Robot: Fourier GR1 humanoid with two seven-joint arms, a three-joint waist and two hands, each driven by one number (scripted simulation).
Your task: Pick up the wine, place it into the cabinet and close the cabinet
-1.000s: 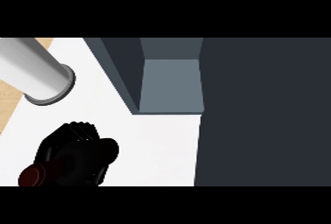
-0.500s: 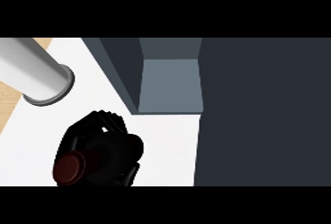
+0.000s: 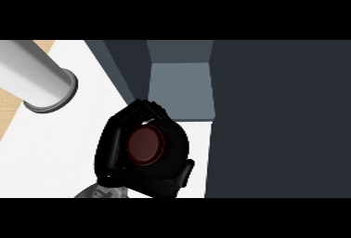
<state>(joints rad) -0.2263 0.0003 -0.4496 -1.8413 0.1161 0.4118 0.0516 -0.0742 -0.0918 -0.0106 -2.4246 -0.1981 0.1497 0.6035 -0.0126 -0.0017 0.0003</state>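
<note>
The wine bottle (image 3: 145, 145) shows end-on as a dark red disc in the lower middle of the head view. My right hand (image 3: 171, 153) is shut on it, black fingers curled round its sides and hiding the rest of the bottle. The hand sits over the white counter (image 3: 55, 148), just in front of the open cabinet (image 3: 179, 88), whose grey inner floor lies directly beyond the fingertips. The cabinet's dark door (image 3: 281, 121) stands open and fills the right side. My left hand does not show.
A grey cylinder-shaped object stands at the upper left with its round base on the counter. A strip of wooden surface (image 3: 8, 109) runs along the far left edge.
My right hand has carried the wine bottle to the right and further up the view, closer to the cabinet opening. The grey cylinder has not moved.
</note>
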